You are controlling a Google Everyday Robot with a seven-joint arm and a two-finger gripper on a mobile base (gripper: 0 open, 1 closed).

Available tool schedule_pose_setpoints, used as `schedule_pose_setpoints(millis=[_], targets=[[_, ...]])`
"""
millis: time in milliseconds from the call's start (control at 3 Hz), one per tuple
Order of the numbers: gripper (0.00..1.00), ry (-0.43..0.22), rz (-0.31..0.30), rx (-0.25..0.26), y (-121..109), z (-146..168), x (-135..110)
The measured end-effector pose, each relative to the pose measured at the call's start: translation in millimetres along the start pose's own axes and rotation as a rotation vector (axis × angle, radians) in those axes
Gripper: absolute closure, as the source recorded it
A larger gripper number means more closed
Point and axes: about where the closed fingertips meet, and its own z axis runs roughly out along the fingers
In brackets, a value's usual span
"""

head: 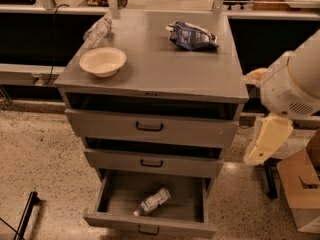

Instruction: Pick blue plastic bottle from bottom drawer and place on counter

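Speckled flooring, a grey cabinet dead centre, and the bottom drawer [150, 223] is pulled well out, so the opening work looks done; we're at the very start of the pick, by my reading, with nothing grasped. The blue plastic bottle [152, 202] lies on its side on the drawer floor, angled, roughly mid-drawer and touching no wall that I can make out. Over on the right the arm [292, 81] looms beside the cabinet; the gripper [264, 146] hangs below it, off the cabinet's right edge and about level with the middle drawer; whether it is open or closed, I cannot tell. So the bottle sits lower than the gripper and well apart to its left, down inside the drawer. The next move, I'd say, calls for a swing leftward over the open drawer, a descent clear of the drawer above, and a grip across the bottle's body. Up top, the counter [155, 74] carries a bowl [102, 61], a plain clear bottle [97, 31] and a snack bag [192, 35]; bare space between them looks ample for the drop-off.
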Motion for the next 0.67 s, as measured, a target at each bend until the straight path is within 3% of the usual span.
schedule_pose_setpoints(millis=[333,667], targets=[[0.0,0.002,0.005,0.003,6.6,26.3,4.3],[0.0,0.075,-0.037,-0.042,17.8,57.0,-12.5]])
